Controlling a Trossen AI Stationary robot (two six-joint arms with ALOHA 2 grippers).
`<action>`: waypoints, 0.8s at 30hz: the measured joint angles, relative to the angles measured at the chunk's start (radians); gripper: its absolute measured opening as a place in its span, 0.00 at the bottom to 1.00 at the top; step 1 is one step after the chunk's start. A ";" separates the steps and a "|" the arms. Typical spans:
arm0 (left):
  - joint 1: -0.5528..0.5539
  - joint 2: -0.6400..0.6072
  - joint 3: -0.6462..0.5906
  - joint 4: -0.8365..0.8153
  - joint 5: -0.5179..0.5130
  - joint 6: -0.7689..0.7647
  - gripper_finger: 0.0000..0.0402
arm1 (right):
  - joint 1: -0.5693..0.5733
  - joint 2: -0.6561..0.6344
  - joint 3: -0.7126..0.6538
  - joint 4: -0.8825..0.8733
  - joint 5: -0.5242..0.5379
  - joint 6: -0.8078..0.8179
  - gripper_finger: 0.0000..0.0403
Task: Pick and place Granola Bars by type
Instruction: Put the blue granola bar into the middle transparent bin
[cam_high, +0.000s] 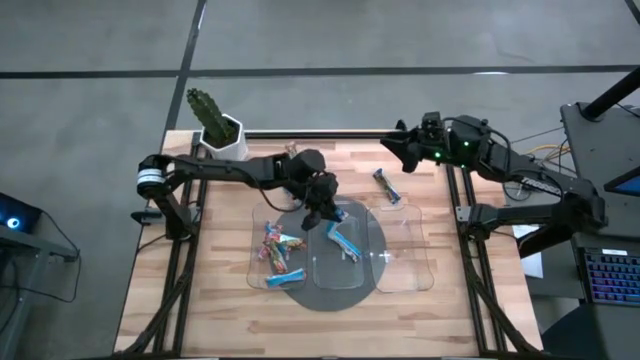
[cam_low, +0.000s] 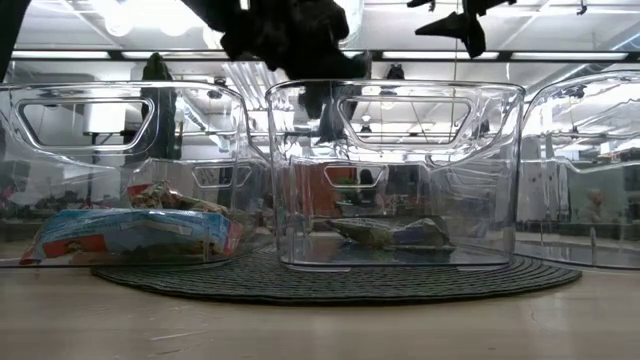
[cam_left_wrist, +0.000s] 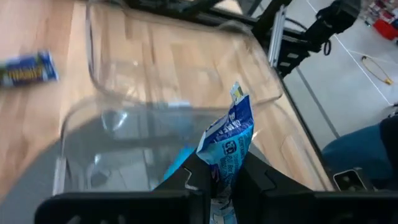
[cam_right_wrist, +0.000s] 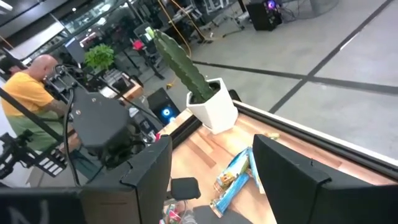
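My left gripper (cam_high: 322, 207) (cam_left_wrist: 224, 180) hangs over the middle clear tray (cam_high: 322, 270) and is shut on a light blue granola bar (cam_left_wrist: 229, 140). More light blue bars (cam_high: 346, 238) (cam_low: 390, 232) lie in that middle tray. The left tray (cam_high: 256, 262) holds several red-pink multicoloured bars (cam_high: 276, 247) (cam_low: 130, 230). A dark blue bar (cam_high: 387, 187) (cam_left_wrist: 28, 68) lies on the table beyond the right tray (cam_high: 425, 262). Two more bars (cam_right_wrist: 235, 177) lie near the table's far edge. My right gripper (cam_high: 393, 146) (cam_right_wrist: 214, 180) waits open, high over the far right of the table. My left gripper pinches the light blue bar between its two fingers at one end of the wrapper (cam_left_wrist: 225, 163). The fingers come from above, slanting well forward as well as down. The bar's other end (cam_left_wrist: 236, 93) sticks out past the fingertips, lifted clear above the middle tray.
A cactus in a white pot (cam_high: 218, 128) (cam_right_wrist: 208, 106) stands at the table's far left corner. The three trays sit on a round dark mat (cam_low: 330, 282). A person in a yellow shirt (cam_right_wrist: 28, 93) sits in the room beyond the table.
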 joint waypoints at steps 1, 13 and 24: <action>-0.002 0.000 -0.014 0.004 -0.002 -0.009 0.06 | 0.000 0.003 0.000 0.000 0.000 0.000 0.53; -0.012 0.000 -0.038 0.045 0.005 -0.137 0.26 | 0.000 0.006 0.000 0.002 0.000 0.000 0.53; -0.036 -0.002 0.037 0.040 0.072 -0.129 0.40 | 0.000 0.006 0.000 -0.055 0.012 -0.001 0.53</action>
